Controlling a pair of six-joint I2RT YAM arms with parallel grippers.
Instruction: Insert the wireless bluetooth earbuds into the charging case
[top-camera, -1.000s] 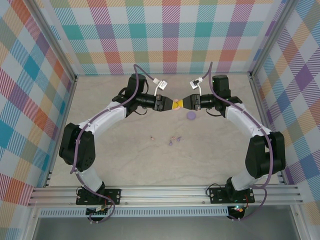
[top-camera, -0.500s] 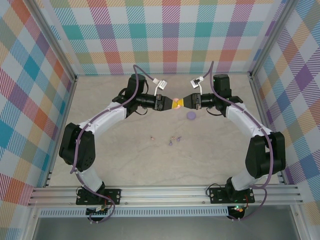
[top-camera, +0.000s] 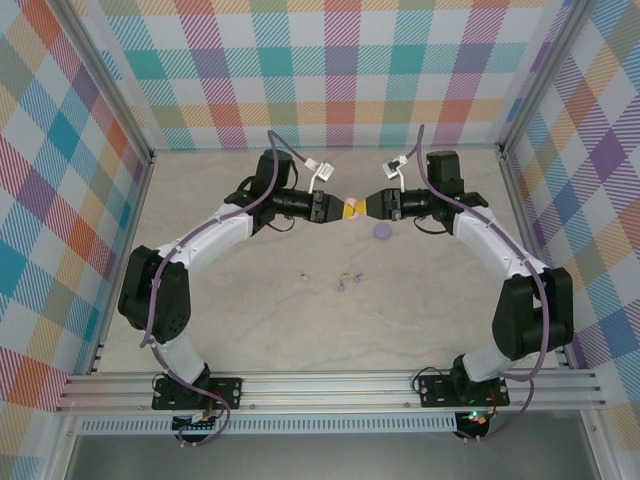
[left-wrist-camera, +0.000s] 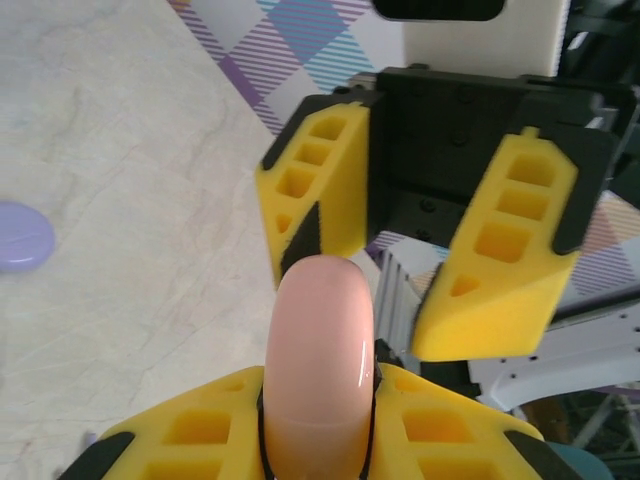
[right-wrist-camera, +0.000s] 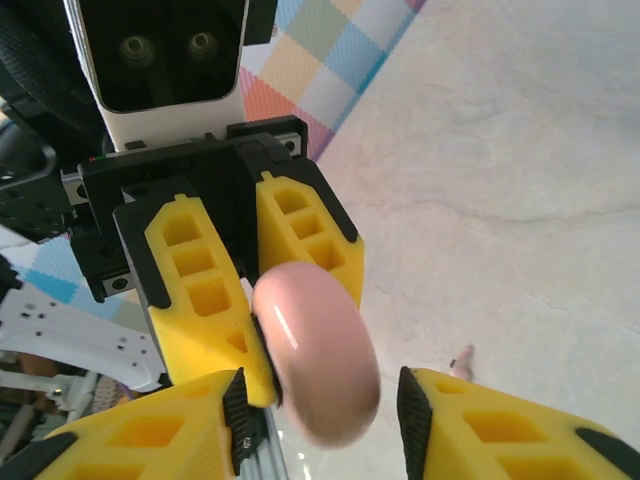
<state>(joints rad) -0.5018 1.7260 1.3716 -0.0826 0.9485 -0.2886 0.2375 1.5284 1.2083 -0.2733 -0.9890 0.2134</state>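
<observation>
Above the far middle of the tabletop (top-camera: 250, 330), two robot arms meet tip to tip. The left gripper (left-wrist-camera: 320, 430) clenches a round pink charging case (left-wrist-camera: 320, 340). The right gripper (right-wrist-camera: 320, 400) faces it, fingers (left-wrist-camera: 500, 260) spread apart. A second ago some pink showed between them - now it still does. The tiny earbuds (top-camera: 341, 286) lie loose on the tabletop, well apart from the case, and a lilac disc (top-camera: 382, 231) lies near the right gripper.

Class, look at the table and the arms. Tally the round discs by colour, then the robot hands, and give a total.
Pink disc: 1
Lilac disc: 1
Hands: 2 (left hand, right hand)
Total: 4
</observation>
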